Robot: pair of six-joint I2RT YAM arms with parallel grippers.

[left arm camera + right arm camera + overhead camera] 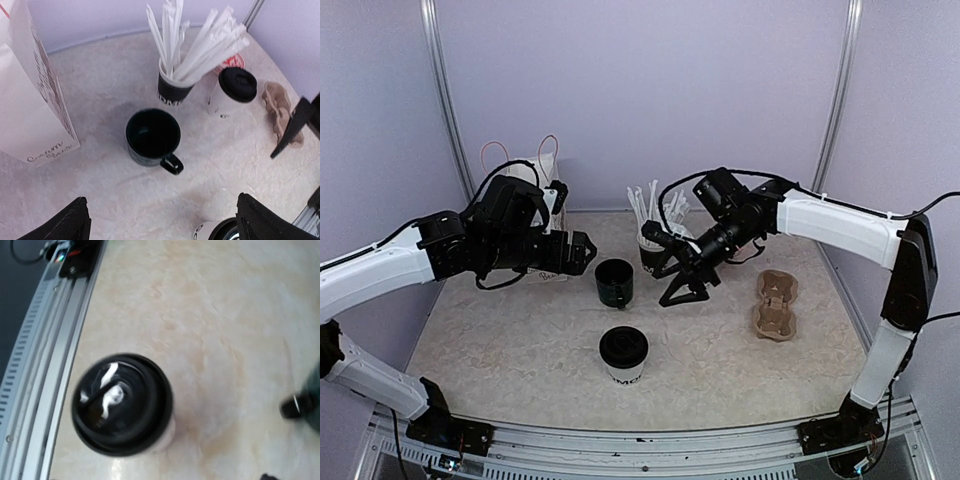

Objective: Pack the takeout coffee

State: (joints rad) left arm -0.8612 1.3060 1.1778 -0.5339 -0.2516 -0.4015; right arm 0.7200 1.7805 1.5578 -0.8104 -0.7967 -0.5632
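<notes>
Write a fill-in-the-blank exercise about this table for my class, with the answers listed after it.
The white straws stand in a ___ cup. The cardboard carrier sits ___, with nothing in it. The left gripper and the right gripper both hang ___, holding nothing.
Missing words: black; empty; open.

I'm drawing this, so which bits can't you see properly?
Top view: the far white paper cup with black lid is hidden behind the right arm.
Left wrist view: the near lidded white cup is cut by the bottom edge; the white paper bag's writing is too small.
Right wrist view: blur smears the squat black mug, cut by the right edge.
</notes>
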